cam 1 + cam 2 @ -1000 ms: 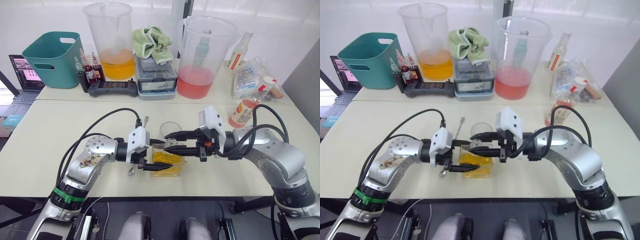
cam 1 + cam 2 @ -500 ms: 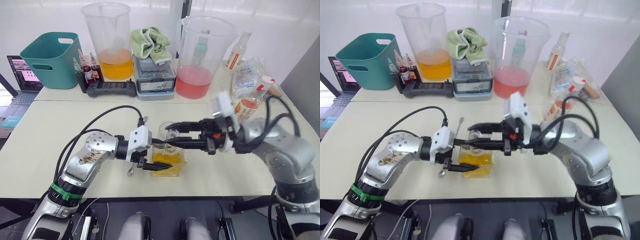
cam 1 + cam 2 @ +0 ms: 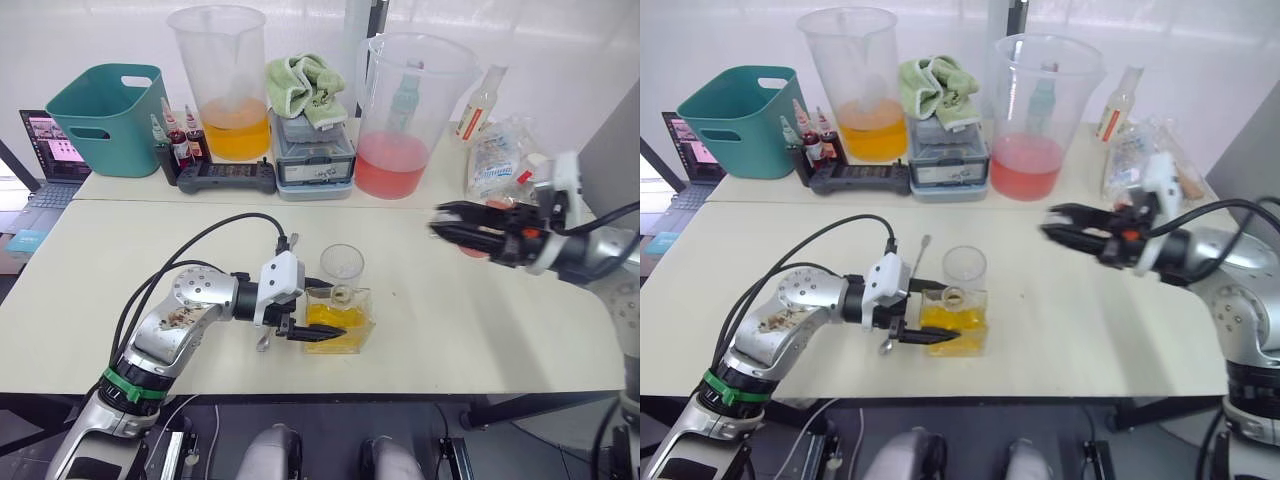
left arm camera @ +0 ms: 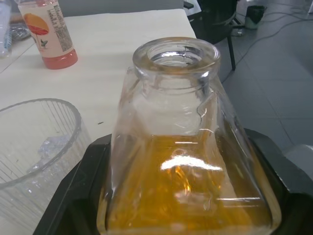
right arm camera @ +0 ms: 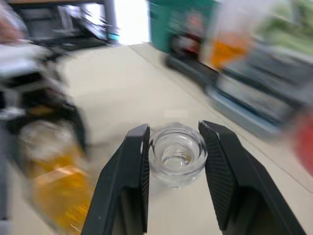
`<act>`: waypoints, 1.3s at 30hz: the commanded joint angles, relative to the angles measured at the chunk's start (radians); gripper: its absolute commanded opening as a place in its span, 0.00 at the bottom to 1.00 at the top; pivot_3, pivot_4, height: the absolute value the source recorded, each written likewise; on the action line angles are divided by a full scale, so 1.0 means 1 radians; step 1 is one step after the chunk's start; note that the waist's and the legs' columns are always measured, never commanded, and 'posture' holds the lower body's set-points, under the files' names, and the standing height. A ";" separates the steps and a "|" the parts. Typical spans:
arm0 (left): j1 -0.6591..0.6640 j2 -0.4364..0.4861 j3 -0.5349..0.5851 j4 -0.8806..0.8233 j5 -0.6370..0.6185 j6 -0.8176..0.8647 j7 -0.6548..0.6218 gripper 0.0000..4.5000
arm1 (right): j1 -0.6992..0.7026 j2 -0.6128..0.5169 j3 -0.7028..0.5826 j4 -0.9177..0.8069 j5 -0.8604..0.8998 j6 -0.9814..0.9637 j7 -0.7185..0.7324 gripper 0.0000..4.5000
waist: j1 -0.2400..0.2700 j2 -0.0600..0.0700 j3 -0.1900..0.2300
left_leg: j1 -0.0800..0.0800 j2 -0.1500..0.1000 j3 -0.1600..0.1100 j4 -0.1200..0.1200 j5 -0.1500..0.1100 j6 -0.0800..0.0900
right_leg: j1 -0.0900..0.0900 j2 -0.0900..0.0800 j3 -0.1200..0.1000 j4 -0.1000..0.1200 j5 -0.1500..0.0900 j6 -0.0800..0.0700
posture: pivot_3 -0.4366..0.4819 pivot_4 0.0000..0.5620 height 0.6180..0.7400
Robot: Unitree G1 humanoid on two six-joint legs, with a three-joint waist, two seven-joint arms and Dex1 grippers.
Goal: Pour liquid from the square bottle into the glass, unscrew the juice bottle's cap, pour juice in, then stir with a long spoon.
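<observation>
Because pouring needed an open neck, I had the left gripper (image 3: 305, 330) clamped on the square bottle (image 3: 339, 320) beside the glass (image 3: 342, 264), while the right gripper (image 5: 173, 161) pinched its glass stopper (image 5: 177, 154) well clear.

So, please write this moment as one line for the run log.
left gripper: shut on square bottle, upright, unstoppered | right gripper: shut on glass stopper, off to the right | glass: only clear ice inside, behind bottle

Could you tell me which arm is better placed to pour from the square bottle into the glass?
The left. Its end effector grips the square bottle, already unstoppered, right beside the glass. The right end effector is off to the side holding the glass stopper.
</observation>
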 commanded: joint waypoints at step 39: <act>0.087 0.036 0.002 -0.089 0.016 0.064 0.085 0.62 | -0.151 0.034 -0.154 1.085 -0.351 -0.613 -0.405 0.91 | -0.028 0.011 -0.002 | 0.001 0.000 0.002 -0.001 0.001 -0.002 | 0.001 0.000 0.004 -0.002 -0.001 0.002 | 0.48 0.27 0.99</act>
